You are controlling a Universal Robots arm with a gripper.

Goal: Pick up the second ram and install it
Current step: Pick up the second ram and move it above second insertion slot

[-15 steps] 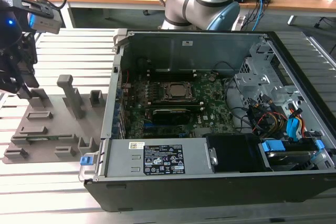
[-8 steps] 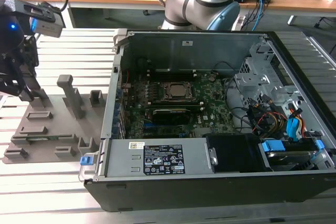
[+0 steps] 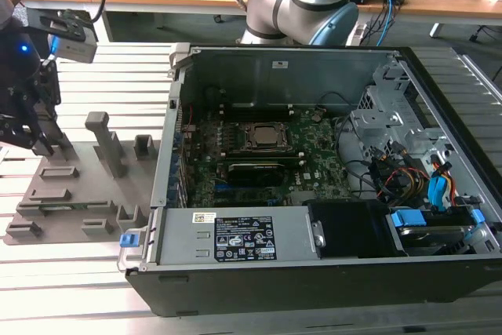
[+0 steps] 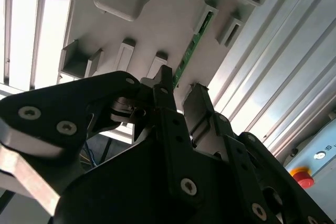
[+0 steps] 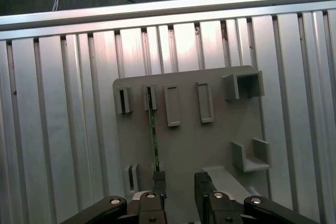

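Gripper [image 5: 180,182]: released. I see a gap between its two fingers [image 5: 159,182] and nothing in it. It hangs well above the tray [image 5: 210,145].
Ram [image 5: 153,129]: stands on edge in a tray slot (I see its thin green edge).
Long axis: lies flat along the tray, near end toward one finger, far end pointing away from the gripper.
Case [image 3: 314,272]: well apart, at the exterior view's right.

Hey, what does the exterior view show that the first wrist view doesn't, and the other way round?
Exterior view: the open computer case with its motherboard. First wrist view: the second ram, edge-on in a slot, its near end toward the open gripper. Shared: the grey holder tray, the gripper and the slatted metal table.
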